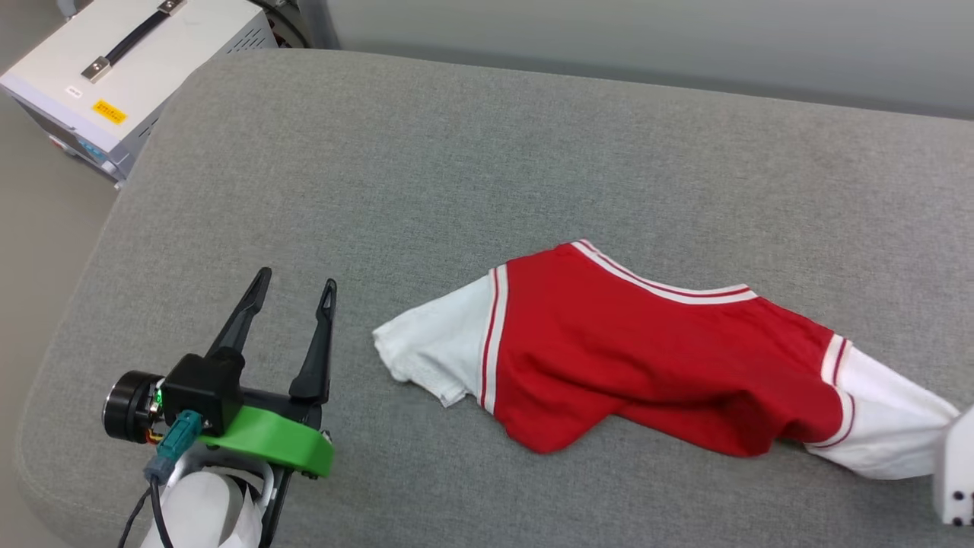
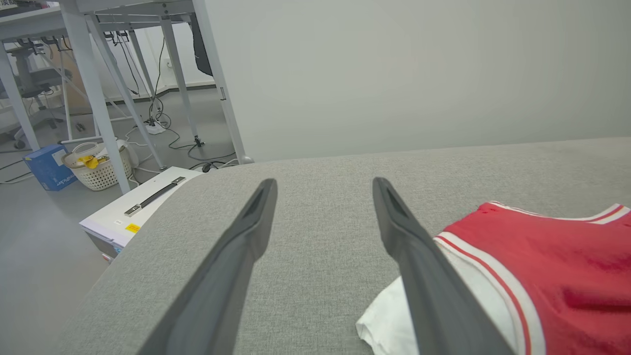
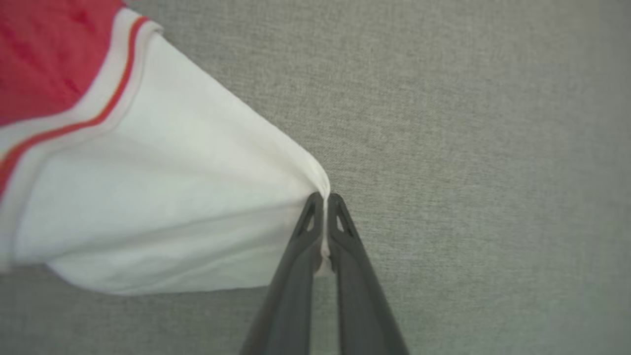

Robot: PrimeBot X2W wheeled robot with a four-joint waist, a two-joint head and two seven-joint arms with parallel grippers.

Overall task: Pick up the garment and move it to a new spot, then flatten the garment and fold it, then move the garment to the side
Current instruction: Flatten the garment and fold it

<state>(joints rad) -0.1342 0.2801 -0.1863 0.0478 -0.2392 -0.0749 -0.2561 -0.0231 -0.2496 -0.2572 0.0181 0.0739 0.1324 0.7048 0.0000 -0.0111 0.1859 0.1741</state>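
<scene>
You have even, diffuse light in all three views, bright and without glare. Shadows are faint: a soft dark line under the garment (image 1: pixel 647 358) on the grey cushion (image 1: pixel 456 152). Your head view is sharp. Your left wrist view stretches at its edges, tilting the table legs (image 2: pixel 98 98), and the left gripper (image 2: pixel 324 181) softens near the lens. Your right wrist view is blurred throughout, with the white sleeve (image 3: pixel 172 197) slightly washed out.

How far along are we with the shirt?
Done: nothing; the red jersey T-shirt with white sleeves lies crumpled on the grey fabric cushion. In hand: the right hand is shut on one sleeve's edge; the left hand is open beside the other. Left: lifting, moving, flattening, folding, setting aside.
</scene>
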